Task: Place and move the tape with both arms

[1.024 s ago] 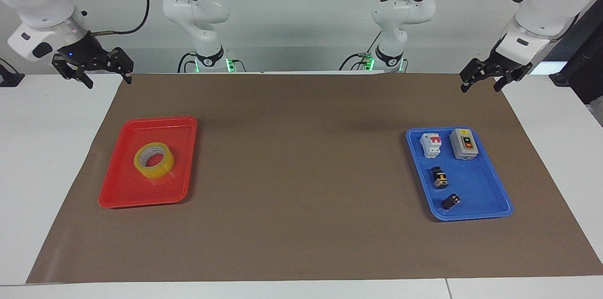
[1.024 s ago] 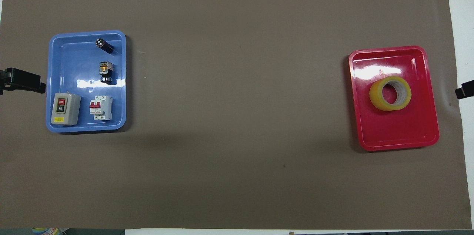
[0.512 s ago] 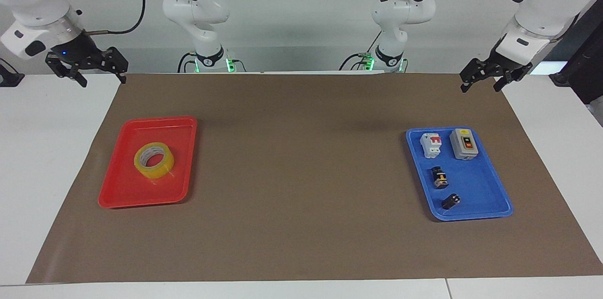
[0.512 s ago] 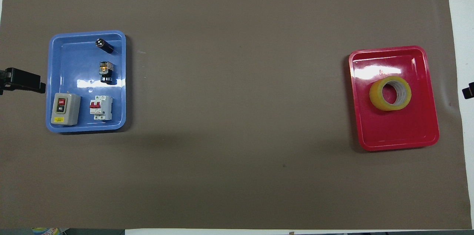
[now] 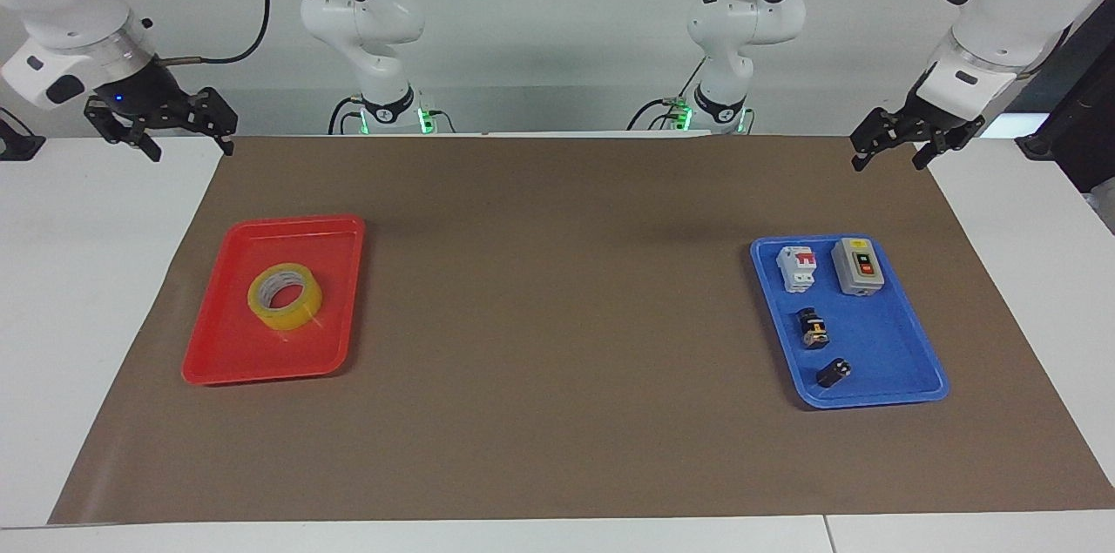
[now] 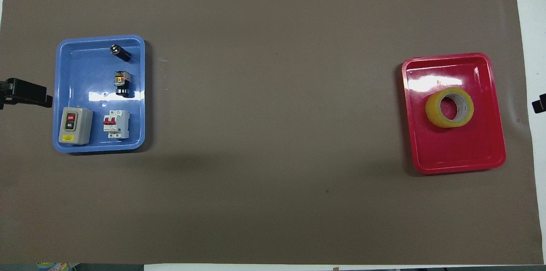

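Lying flat in the red tray [image 5: 218, 344], the tape [image 5: 285, 296] offers you its rim; both the right end effector [image 5: 164, 135] and the left end effector [image 5: 902, 148] wait raised, fingers apart, empty.

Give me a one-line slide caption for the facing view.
Yellow tape lies in a red tray; electrical parts fill a blue tray; both open claws, left and right, hang apart from them.
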`<state>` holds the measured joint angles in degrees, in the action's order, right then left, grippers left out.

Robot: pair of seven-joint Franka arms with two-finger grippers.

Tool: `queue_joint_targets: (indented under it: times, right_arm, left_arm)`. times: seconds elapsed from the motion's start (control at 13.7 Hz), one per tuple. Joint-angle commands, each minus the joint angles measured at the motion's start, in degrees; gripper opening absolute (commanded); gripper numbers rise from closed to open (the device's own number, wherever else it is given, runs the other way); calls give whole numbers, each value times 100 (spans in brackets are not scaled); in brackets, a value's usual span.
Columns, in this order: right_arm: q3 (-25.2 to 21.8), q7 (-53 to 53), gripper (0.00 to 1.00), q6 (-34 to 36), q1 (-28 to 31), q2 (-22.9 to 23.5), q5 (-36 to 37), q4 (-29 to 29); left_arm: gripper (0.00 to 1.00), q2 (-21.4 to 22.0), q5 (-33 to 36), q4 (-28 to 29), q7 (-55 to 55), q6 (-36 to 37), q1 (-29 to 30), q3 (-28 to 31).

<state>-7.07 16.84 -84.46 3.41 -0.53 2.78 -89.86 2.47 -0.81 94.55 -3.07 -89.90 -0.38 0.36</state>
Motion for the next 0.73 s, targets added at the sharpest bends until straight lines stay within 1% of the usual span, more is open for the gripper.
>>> queue_joint_targets:
  times: [0.0,0.29,0.44,0.66]
  right_arm:
    - [21,-128,100,-27,37,27,38,65]
    - [56,-137,100,-44,-7,27,-49,48]
    - [74,-434,100,-88,-51,27,-190,47]
    - [83,-454,100,-97,-42,36,-155,56]
  left_arm:
    - [100,113,108,117,-80,-46,-6,8]
    - [100,113,108,117,-80,-46,-6,8]
    - [100,113,108,117,-80,-46,-6,8]
    - [100,113,108,117,-80,-46,-6,8]
